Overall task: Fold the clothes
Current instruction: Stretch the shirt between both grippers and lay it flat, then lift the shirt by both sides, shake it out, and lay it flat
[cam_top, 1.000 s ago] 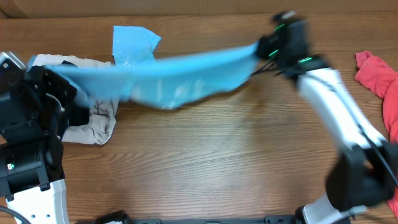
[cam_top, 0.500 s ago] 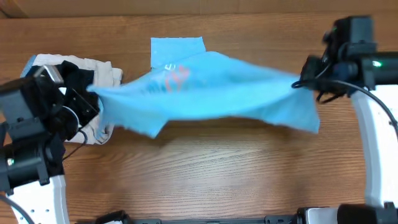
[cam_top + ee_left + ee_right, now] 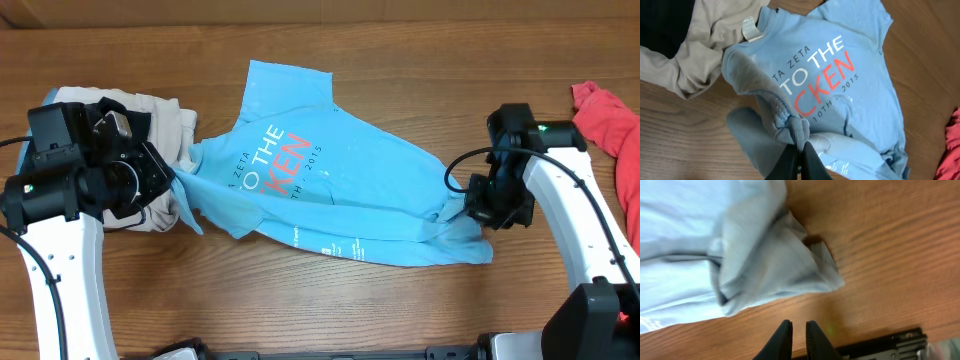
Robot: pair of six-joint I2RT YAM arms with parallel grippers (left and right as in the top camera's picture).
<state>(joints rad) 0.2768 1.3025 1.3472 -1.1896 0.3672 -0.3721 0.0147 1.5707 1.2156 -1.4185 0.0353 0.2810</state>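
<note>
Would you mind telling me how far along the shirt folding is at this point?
Done: the blue T-shirt lies spread on the table, print up, though rumpled along its lower edge. In hand: the left claw is shut on a bunch of shirt fabric; the right claw is slightly open and empty, just short of the shirt's corner. Left: all the folding; no neat fold shows yet.
</note>
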